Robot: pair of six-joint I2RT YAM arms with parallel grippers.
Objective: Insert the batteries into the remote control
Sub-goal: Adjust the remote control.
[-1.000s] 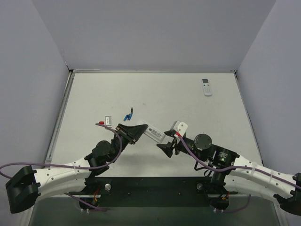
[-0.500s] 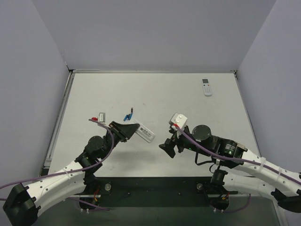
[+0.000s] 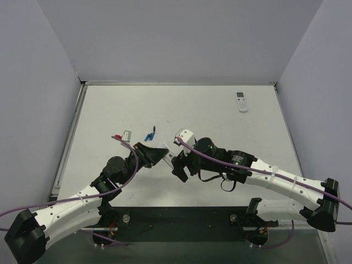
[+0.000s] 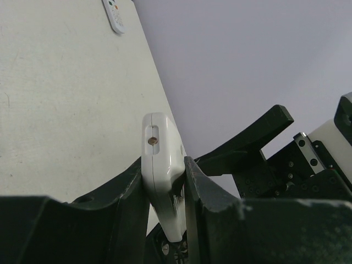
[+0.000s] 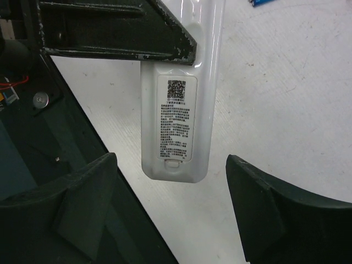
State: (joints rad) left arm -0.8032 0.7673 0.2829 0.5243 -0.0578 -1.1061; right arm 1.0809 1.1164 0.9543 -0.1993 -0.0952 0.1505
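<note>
My left gripper [image 3: 158, 153] is shut on the slim white remote control [image 3: 170, 156], held above the table near the middle. In the left wrist view the remote control [image 4: 162, 159] stands edge-on, pinched between both fingers. In the right wrist view its plain back [image 5: 176, 118] faces the camera, with a printed label and a small latch at the near end. My right gripper [image 5: 171, 168] is open, its fingers [image 5: 91, 195] wide on either side of that end and touching nothing. The blue batteries [image 3: 149, 134] lie on the table beyond the left gripper, just showing at the top edge [image 5: 264, 2].
A second, rounder white remote [image 3: 241, 102] lies at the far right of the table, also seen as the white remote [image 4: 115, 14] in the left wrist view. The table's raised rim [image 3: 71, 137] runs along the left. Both arms crowd the near middle.
My right arm has swung left to the remote's free end and its jaws have widened. The left arm has shifted a little, still holding the remote.
</note>
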